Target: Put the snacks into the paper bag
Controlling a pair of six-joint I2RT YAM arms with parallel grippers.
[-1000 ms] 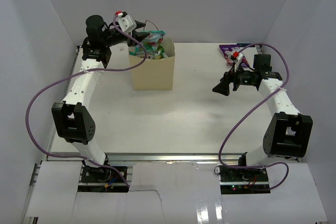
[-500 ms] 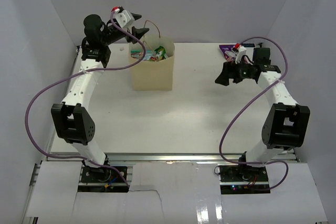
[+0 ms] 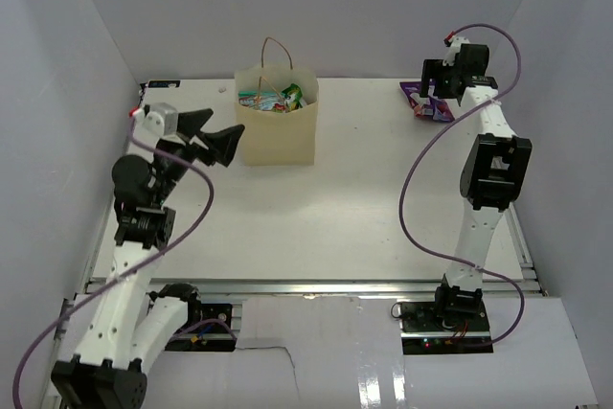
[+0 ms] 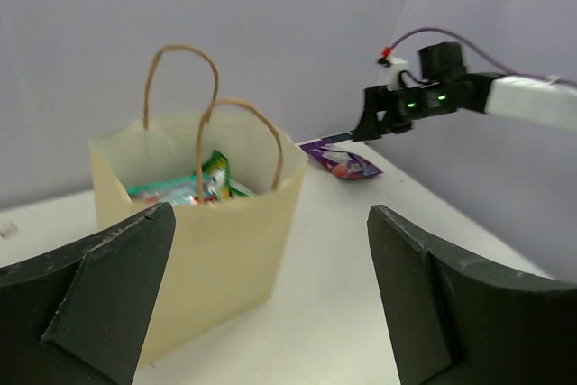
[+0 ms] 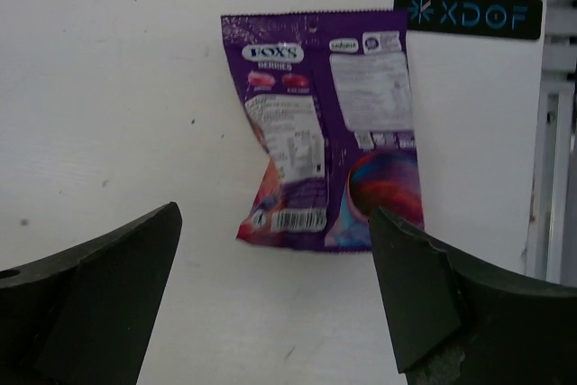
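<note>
One purple packet (image 5: 329, 132) lies flat at the counter's (image 3: 364, 198) far right corner, well apart from the paper bag (image 3: 278, 136) at the far edge, so the right hand (image 5: 270, 304), spread and empty above it, should centre, drop squarely and pinch across its narrower crumpled side.

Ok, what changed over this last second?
The left gripper let a green packet drop into the paper bag, then drew back to the bag's near left, open and empty. The right gripper swung to the far right corner and now hangs open above the purple packet. Bag and purple packet stayed put.
</note>
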